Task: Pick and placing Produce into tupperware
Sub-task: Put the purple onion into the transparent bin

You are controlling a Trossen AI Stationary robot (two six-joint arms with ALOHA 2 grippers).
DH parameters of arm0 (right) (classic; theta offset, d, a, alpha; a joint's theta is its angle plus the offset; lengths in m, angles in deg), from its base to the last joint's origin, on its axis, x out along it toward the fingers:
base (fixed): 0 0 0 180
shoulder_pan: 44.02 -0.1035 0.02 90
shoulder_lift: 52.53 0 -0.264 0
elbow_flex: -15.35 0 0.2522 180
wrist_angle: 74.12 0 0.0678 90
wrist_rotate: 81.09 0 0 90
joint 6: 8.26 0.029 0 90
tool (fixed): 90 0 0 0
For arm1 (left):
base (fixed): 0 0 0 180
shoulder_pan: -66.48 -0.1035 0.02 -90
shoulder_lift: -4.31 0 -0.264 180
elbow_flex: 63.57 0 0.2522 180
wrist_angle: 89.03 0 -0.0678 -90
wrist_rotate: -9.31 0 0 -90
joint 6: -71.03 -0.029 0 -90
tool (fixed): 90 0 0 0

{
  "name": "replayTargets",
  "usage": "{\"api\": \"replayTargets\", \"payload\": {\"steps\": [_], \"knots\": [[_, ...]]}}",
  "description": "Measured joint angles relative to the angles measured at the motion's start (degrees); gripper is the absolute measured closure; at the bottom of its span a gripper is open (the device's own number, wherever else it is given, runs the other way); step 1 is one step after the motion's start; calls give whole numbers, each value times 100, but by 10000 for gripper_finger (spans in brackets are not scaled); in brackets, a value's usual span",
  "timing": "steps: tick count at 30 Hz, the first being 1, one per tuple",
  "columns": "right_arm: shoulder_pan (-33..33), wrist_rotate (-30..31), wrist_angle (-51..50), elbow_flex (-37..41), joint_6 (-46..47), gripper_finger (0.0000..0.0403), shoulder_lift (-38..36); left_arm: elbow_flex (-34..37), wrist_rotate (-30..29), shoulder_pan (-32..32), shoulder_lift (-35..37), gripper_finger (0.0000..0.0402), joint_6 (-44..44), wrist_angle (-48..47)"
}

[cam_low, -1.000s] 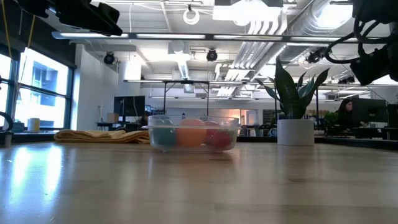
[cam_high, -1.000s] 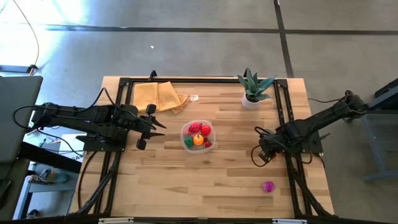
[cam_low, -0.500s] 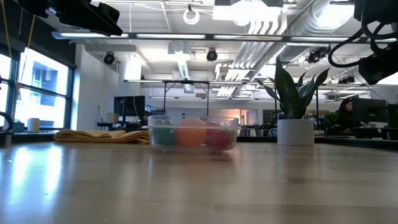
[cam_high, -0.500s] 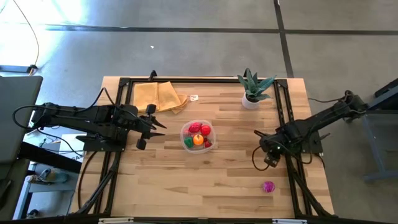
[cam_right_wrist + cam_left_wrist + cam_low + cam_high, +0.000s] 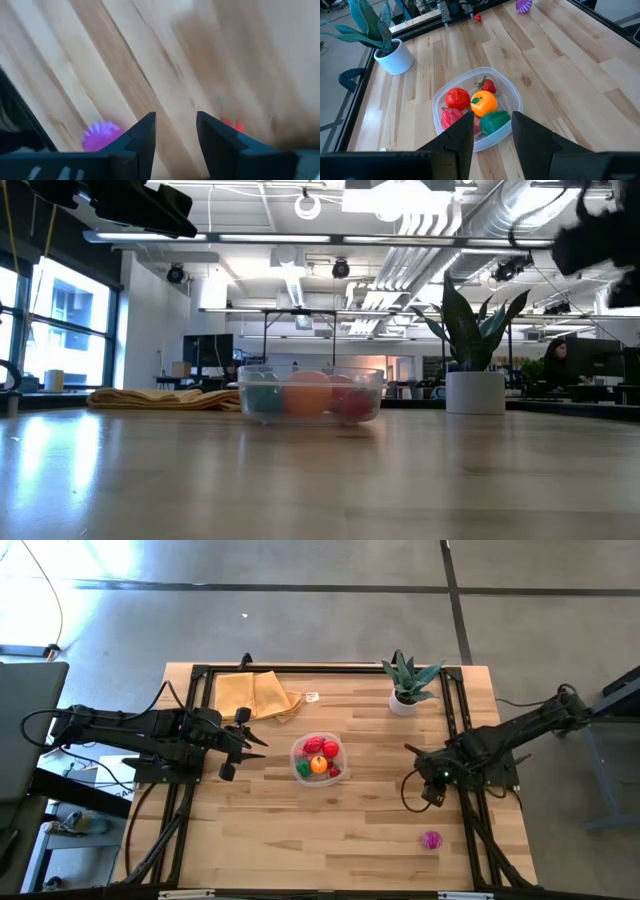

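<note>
The clear tupperware stands mid-table and holds red, orange and green produce pieces; it also shows in the low view. A magenta piece lies on the table near the front right and shows in the right wrist view. A small red piece lies on the wood just ahead of my right gripper. My right gripper is open and empty above the table, right of the tupperware. My left gripper is open and empty, left of the tupperware.
A spiky green plant in a white pot stands at the far right. A folded tan cloth lies at the far left. Black frame rails run along the table's sides. Bare wood lies between the tupperware and the near edge.
My right gripper has gone up and a little toward the table's left, staying open and empty. The produce, the tupperware and my left arm have kept still.
</note>
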Motion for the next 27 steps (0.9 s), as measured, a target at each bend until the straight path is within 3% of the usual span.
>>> {"api": "replayTargets", "payload": {"steps": [4, 6, 8, 12, 17, 22, 27], "knots": [[0, 647, -419, -487, -546, 269, -2, 0, 0, 0, 1, 282, 0, 0], [0, 720, -677, -570, -359, 269, 0, 0, 0, 2, 1, 282, 2, -2], [-25, 581, -707, -565, 269, 269, 2, 0, 0, 0, -1, 282, 0, 0], [-373, 47, 237, -360, 1486, 269, 7, 0, 1, 2, 0, 282, 1, 0], [-952, 266, 828, -325, 2911, 269, 25, 0, 1, 0, 1, 282, 1, 0], [-1711, 831, 730, -325, 4740, 269, 158, 0, 1, 0, 1, 282, -1, -1], [-2508, 632, 632, -320, 6326, 269, 553, 0, 2, 0, 1, 282, 1, 0]]}}
